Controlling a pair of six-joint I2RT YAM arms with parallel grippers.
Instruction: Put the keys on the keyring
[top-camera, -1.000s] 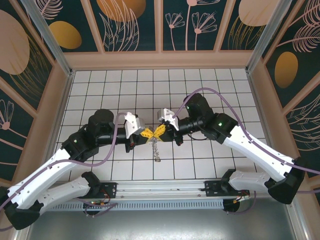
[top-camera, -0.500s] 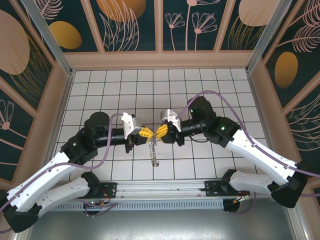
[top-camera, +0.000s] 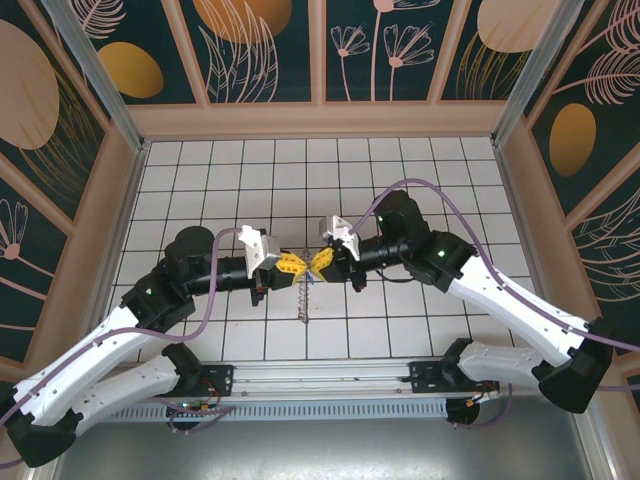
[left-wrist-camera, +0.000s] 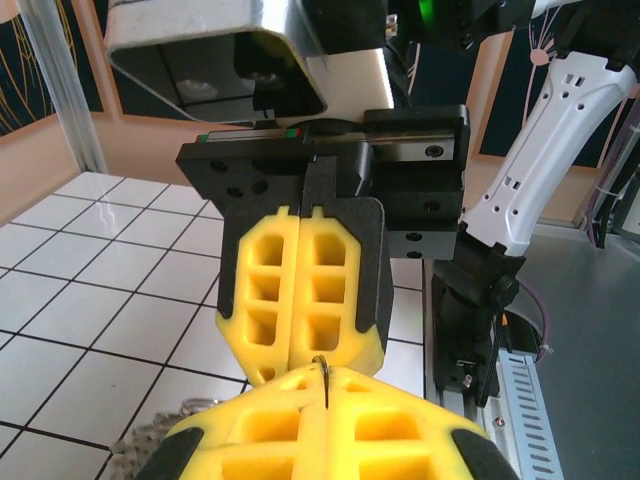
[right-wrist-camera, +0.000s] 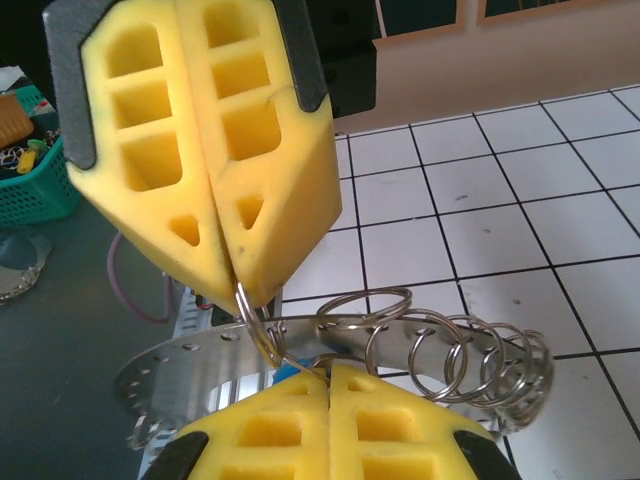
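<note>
While my tips meet at the keyring (right-wrist-camera: 195, 372) | left end effector (right-wrist-camera: 237, 282) pinches its wire loop | right end effector (right-wrist-camera: 330, 375) clenched, catch unclear

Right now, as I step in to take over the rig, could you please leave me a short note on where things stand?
Left claw: shut, fingertips pinching one wire loop on the rim of the keyring.
Right claw: shut, tip to tip with the left claw, on the same wire loop as far as I can tell.
Keyring: hangs from that loop below the two claws, over the tiled table.
Done: keyring picked up and gripped by both claws.
Left: threading the keys on. Whether any key already sits on a loop is too small to tell.
</note>
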